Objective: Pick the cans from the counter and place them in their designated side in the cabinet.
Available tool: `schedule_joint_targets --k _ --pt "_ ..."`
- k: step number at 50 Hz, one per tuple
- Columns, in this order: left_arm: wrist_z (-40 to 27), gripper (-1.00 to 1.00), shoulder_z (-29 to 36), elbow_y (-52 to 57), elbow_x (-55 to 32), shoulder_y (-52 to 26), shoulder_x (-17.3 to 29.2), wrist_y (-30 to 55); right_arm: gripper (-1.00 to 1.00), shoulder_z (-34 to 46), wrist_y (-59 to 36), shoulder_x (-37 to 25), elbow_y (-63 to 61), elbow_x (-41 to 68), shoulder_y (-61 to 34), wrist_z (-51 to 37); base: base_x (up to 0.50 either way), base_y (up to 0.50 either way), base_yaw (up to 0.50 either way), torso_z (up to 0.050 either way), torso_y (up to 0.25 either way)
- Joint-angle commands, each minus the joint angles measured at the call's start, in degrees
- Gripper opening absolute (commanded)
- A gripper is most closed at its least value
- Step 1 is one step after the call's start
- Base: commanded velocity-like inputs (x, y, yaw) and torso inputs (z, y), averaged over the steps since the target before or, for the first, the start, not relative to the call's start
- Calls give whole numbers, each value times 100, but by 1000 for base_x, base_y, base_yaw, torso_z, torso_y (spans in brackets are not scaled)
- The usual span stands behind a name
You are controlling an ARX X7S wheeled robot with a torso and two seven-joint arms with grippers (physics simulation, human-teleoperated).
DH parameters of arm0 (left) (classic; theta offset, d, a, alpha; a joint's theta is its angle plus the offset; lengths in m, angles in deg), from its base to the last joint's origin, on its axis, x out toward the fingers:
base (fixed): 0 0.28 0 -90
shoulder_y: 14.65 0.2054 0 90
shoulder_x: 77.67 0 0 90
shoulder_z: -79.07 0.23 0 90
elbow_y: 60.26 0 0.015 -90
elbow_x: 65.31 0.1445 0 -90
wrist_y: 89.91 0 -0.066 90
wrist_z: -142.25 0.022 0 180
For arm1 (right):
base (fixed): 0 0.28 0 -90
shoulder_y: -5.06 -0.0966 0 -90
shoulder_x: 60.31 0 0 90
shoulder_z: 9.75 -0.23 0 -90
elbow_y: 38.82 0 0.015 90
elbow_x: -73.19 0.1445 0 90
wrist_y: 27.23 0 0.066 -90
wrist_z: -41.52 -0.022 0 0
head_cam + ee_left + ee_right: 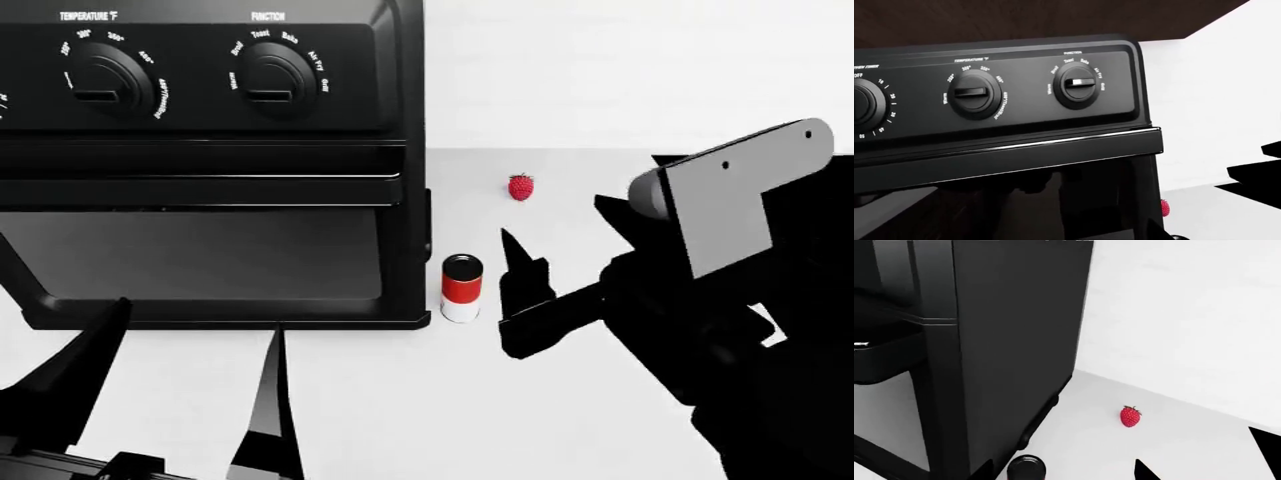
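1. Head view shows the slim can [461, 288], red over white with a dark top, standing upright on the white counter [561, 400], just beside the front right corner of the black toaster oven [214, 160].
2. The right gripper [527, 285] sits just to the can's right but well above it, nearer the head camera. One dark fingertip [514, 250] points away from the robot and appears close beside the can in this view, apparently not touching it. The second finger cannot be separated from the dark body, so the opening cannot be told from this view. It holds nothing.
3. Right wrist view confirms this: the can's dark lid [1027, 467] lies low at the frame edge, with one fingertip on each side of it.
4. The can's long axis is vertical, so a side grasp suits it. In judgement, the coming move is mainly a lowering of the right gripper toward the can.
5. The left gripper [187, 390] is spread wide and empty, nearer the robot and well apart from the can. The right arm is clearly nearer.
6. A strawberry [521, 187] lies beyond the right gripper, clear of the path. The wider can is not in view.
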Motion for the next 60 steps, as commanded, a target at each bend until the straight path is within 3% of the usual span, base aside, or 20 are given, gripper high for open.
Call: schedule_joint_targets --k 1,18,26,38,60 --pt "0 100 64 0 -25 -90 -22 21 100 269 -34 138 912 -683 517 1302 0 0 0 0 0" --pt "-1 100 -27 0 -90 -56 -97 25 100 375 -271 381 2245 -567 436 3248 0 0 0 0 0" --pt "-1 100 -89 0 -72 40 -112 53 100 367 -217 191 2101 -571 586 4095 0 0 0 0 0" --pt "-1 100 -171 0 -62 152 -128 99 100 417 -37 176 2162 -776 832 4187 0 0 0 0 0" --pt "0 100 15 0 11 19 -4 -10 100 692 148 973 2988 -1464 1045 4156 0 0 0 0 0"
